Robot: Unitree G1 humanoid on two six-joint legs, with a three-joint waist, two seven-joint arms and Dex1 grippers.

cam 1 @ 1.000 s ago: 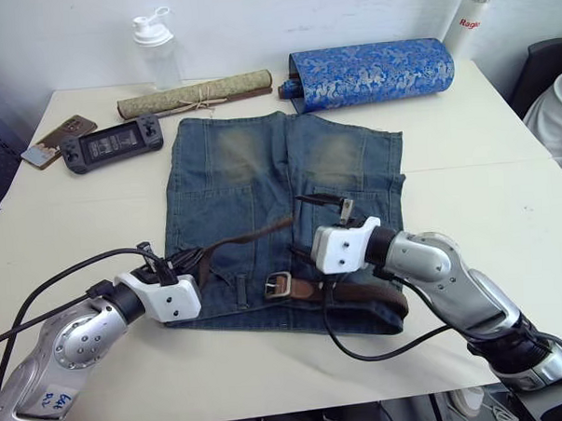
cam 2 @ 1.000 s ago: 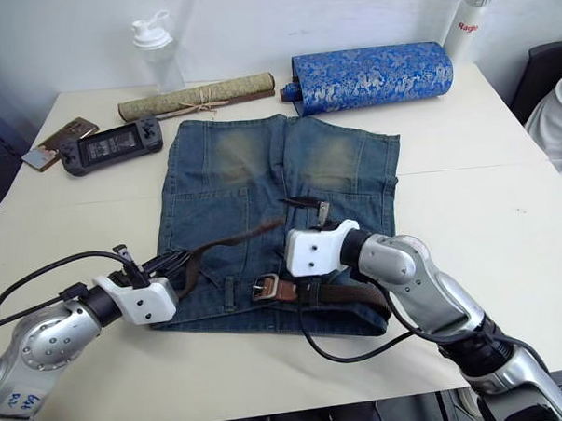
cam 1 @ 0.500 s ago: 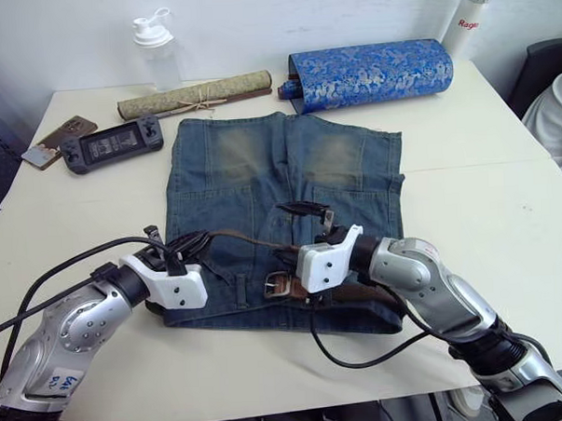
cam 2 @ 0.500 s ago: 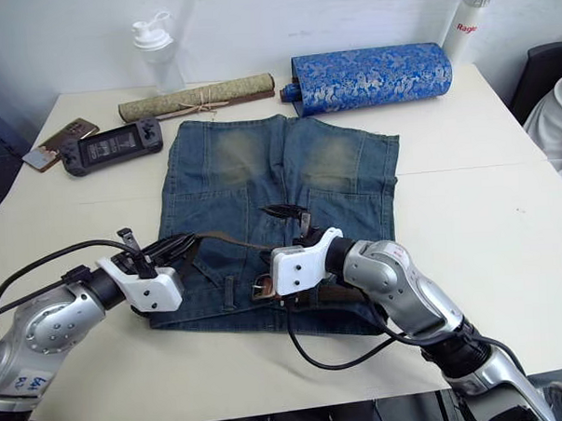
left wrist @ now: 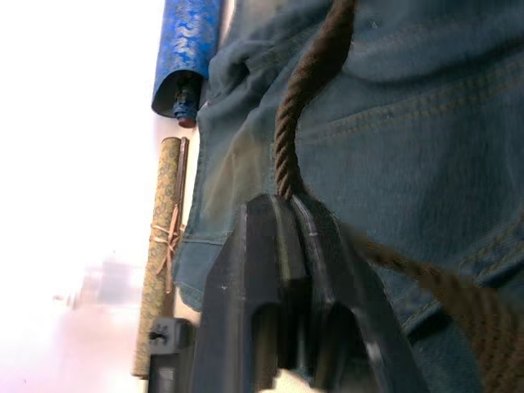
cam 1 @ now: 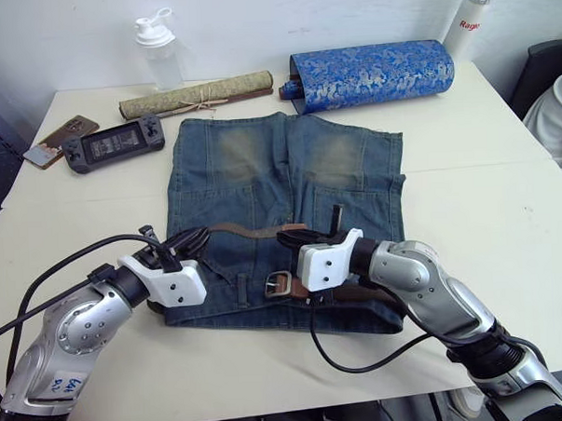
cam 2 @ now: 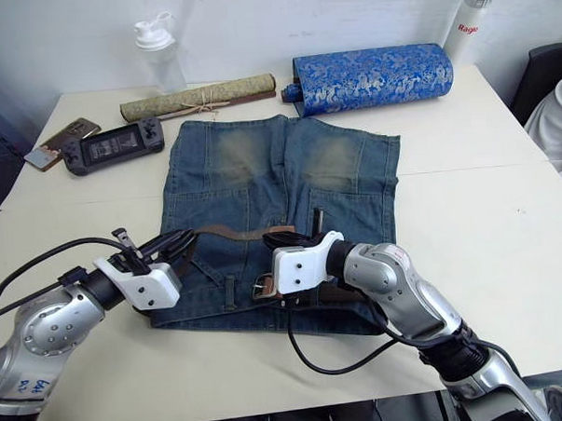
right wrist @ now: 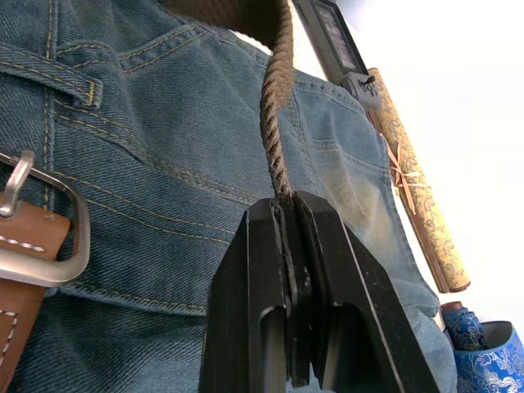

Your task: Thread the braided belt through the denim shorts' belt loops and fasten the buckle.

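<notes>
Both hands clamp the brown woven braided belt (cam 1: 249,230): the left hand (cam 1: 191,244) at centre-left of the frame, the right hand (cam 1: 296,236) near the middle, a free span stretched between them over the faded blue denim shorts (cam 1: 285,187). Its silver metal buckle (cam 1: 279,284) lies on the waistband, low centre. I judge the strap end should be kept flat and aimed squarely at the next blue denim belt loop (cam 1: 244,293), without tugging cloth. The cream bench (cam 1: 486,202) has open room at right; a blue brocade roll (cam 1: 373,73) sits at the top.
</notes>
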